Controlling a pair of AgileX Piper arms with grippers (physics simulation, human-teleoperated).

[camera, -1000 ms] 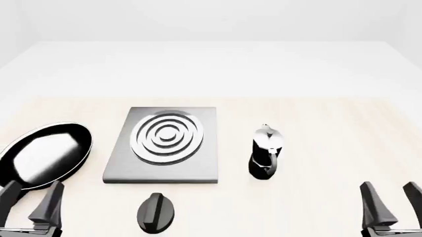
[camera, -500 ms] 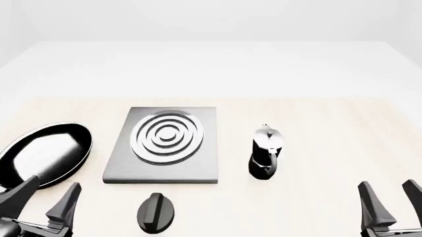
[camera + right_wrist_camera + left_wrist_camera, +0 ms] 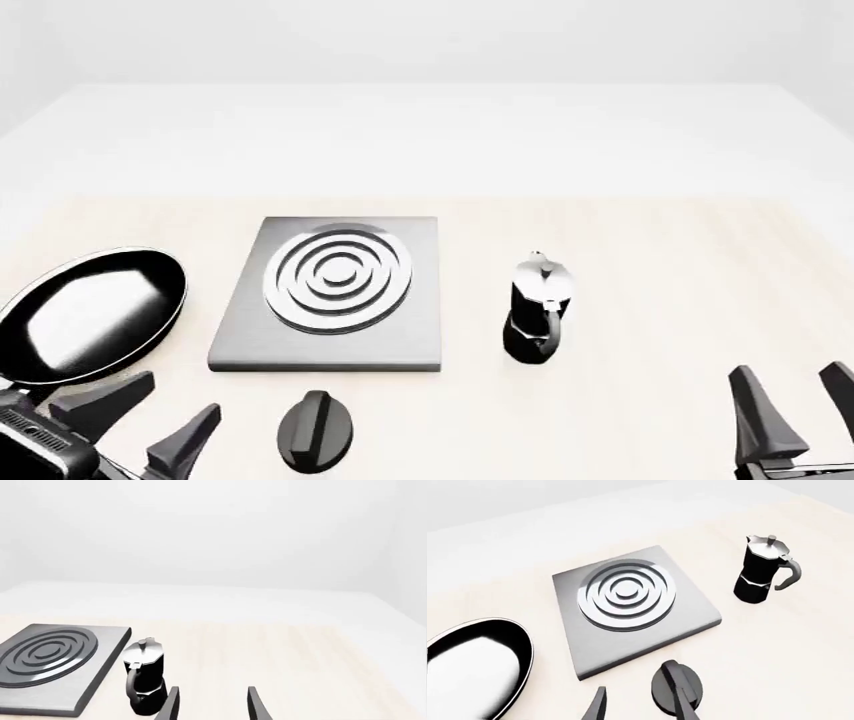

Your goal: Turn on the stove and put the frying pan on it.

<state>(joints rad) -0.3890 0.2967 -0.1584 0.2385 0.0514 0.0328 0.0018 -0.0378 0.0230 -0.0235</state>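
Left gripper (image 3: 150,415) spread wide, near the knob (image 3: 315,431) (right gripper (image 3: 798,410) likewise spread)

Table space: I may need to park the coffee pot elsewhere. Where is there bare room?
Bare patches: the wide stretch right of the coffee pot, and the strip beyond the stove. Crowded: the near left, where the frying pan, knob and left gripper sit close together.

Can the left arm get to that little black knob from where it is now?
Probably yes. The left gripper is open and angled toward the knob, with only bare table between them; the frying pan sits off to the side.
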